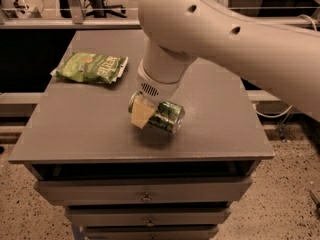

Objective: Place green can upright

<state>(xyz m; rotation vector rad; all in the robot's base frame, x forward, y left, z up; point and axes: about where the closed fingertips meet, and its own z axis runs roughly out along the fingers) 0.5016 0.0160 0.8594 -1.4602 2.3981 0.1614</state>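
The green can (166,116) is a shiny green soda can lying on its side, tilted, and held a little above the grey tabletop (90,129) near the middle front. My gripper (145,110) hangs from the big white arm and is shut on the can. One pale yellow finger (141,113) covers the can's left end. A shadow lies under the can on the table.
A flat green chip bag (92,67) lies at the table's back left. The table's front edge (140,159) is close below the can, with drawers (145,190) beneath. The white arm (240,39) spans the upper right.
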